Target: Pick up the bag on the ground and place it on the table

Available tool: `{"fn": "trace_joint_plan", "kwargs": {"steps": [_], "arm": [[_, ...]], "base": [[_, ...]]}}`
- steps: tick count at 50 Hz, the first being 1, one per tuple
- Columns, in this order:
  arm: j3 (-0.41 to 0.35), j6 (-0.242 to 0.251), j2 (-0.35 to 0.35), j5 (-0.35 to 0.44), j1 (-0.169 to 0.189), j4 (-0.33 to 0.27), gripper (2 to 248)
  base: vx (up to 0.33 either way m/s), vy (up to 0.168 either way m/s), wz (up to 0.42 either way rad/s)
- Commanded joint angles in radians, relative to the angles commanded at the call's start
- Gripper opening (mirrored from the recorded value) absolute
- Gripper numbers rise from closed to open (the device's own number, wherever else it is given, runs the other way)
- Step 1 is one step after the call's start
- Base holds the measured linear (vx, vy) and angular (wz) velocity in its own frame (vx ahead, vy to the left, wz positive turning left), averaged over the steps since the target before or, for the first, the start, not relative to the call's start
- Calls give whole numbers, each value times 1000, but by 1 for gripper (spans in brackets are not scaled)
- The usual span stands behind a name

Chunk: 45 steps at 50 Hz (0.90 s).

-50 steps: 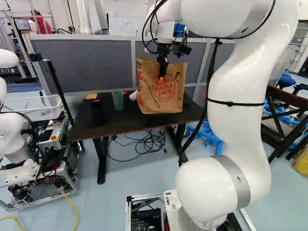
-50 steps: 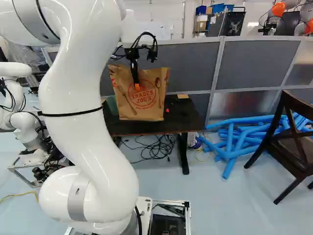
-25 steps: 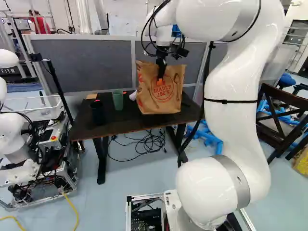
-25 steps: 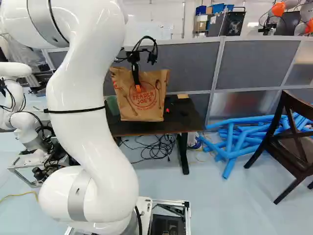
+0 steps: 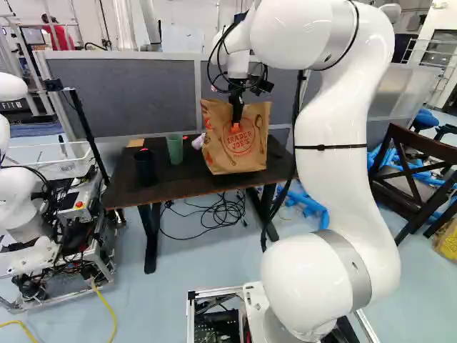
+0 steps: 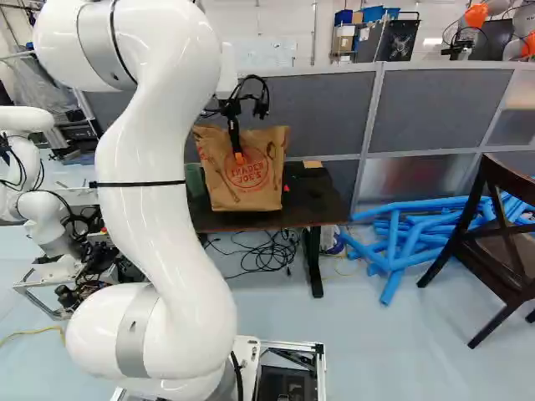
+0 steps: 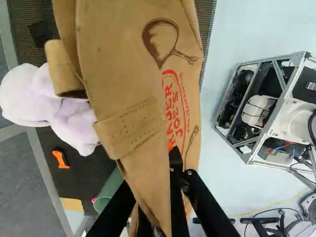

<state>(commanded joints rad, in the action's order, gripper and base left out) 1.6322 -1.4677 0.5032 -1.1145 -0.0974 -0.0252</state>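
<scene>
My arm has drawn in and to the left, and the paper bag [image 5: 238, 141] has come slightly with my gripper [image 5: 235, 126], leaning more than it did; the base hasn't moved. My fingers are closed to a narrow pinch on the bag's near wall. The bag is over the table [image 5: 153, 193], right of the cups, though I can't tell if its whole bottom bears on the top. The carrying looks done to me; what remains, I judge, is to let it settle upright and release without tugging it over. I can't see what the bag holds, nor inside the green cup [image 5: 175, 148] or black cup [image 5: 145, 168]. The pale lilac cloth [image 7: 47, 101] lies outside, beside the bag.
</scene>
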Motion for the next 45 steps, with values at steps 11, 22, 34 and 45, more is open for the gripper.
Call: {"fn": "trace_joint_plan", "kwargs": {"steps": [11, 22, 34, 45], "arm": [[31, 0, 48, 5, -4, -4, 23], [41, 0, 82, 5, -6, -4, 23], [46, 0, 109, 5, -6, -4, 23], [47, 0, 112, 5, -6, -4, 23]], "base": [[0, 0, 0], [0, 0, 0], [0, 0, 0], [0, 0, 0]]}}
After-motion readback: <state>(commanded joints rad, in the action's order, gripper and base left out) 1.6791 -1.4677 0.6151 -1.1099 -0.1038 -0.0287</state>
